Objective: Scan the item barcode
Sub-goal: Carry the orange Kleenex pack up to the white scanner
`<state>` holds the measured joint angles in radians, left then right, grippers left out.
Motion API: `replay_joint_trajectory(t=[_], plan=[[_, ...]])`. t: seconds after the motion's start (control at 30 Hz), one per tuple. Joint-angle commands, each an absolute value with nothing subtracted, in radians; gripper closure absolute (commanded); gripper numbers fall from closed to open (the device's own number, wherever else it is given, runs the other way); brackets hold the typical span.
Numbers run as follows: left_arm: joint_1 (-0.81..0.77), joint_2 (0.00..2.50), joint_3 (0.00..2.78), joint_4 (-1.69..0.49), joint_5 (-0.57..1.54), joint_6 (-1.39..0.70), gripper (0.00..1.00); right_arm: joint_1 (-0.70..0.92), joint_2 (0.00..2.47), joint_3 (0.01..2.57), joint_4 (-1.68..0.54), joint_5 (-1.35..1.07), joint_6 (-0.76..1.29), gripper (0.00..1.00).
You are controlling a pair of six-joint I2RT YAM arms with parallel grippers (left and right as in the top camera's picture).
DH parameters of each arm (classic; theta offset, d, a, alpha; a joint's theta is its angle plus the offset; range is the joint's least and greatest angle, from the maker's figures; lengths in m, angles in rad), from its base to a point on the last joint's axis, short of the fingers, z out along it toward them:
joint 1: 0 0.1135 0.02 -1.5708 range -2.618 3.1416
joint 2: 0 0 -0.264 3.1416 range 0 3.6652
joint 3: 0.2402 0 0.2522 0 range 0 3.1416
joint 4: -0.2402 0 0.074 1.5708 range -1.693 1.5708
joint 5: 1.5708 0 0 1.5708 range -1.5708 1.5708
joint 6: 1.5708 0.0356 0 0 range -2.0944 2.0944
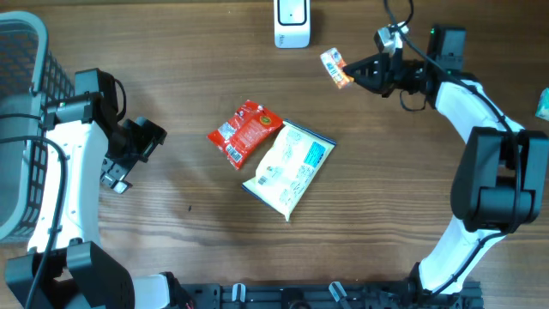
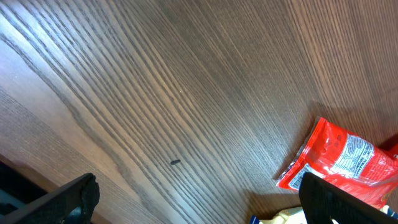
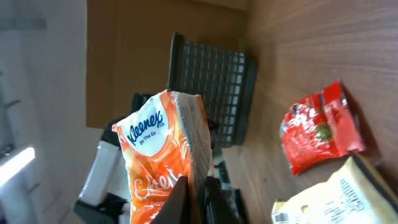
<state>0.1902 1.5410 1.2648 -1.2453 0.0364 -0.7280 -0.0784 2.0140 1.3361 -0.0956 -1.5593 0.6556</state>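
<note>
My right gripper (image 1: 355,72) is shut on an orange Kleenex tissue pack (image 1: 335,67), held in the air at the back right of the table. In the right wrist view the pack (image 3: 160,149) stands upright with its lower edge pinched in the gripper (image 3: 196,194). A white barcode scanner (image 1: 292,23) stands at the back edge, a little left of the pack. My left gripper (image 1: 146,142) hangs open over bare wood at the left, and in its wrist view (image 2: 205,208) nothing sits between the fingers.
A red snack packet (image 1: 244,131) and a white and blue packet (image 1: 289,166) lie touching at mid-table; both also show in the wrist views (image 2: 348,163) (image 3: 320,127) (image 3: 339,199). A grey wire basket (image 1: 21,129) stands at the far left edge.
</note>
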Motion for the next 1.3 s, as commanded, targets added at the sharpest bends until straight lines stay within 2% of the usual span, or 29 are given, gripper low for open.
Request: replay_joint_trajectory(t=[0.0,0.5,0.77,0.97,1.13,1.23,1.27], plan=[[0.193,1.541,1.264,-1.245,0.044,-0.738,0.00,-0.056,2.026,1.348,-0.094,-1.623,0.710,0.96],[0.193,1.541,1.264,-1.245,0.044,-0.738,0.00,-0.021,2.026,1.348,-0.043,-1.602,0.764,0.96],[0.193,1.541,1.264,-1.245,0.044,-0.738,0.00,-0.004,2.025,1.348,0.037,-1.184,0.858,0.96],[0.193,1.541,1.264,-1.245,0.044,-0.738,0.00,0.025,2.025,1.366,0.232,-1.047,0.926,0.95],[0.193,1.541,1.264,-1.245,0.044,-0.738,0.00,0.070,2.025,1.481,0.151,-0.787,0.706,0.96],[0.193,1.541,1.264,-1.245,0.044,-0.738,0.00,0.148,2.025,1.646,-0.107,-0.350,0.408,0.96],[0.193,1.541,1.264,-1.245,0.044,-0.738,0.00,0.184,2.025,1.679,-0.131,-0.180,0.303,0.96]])
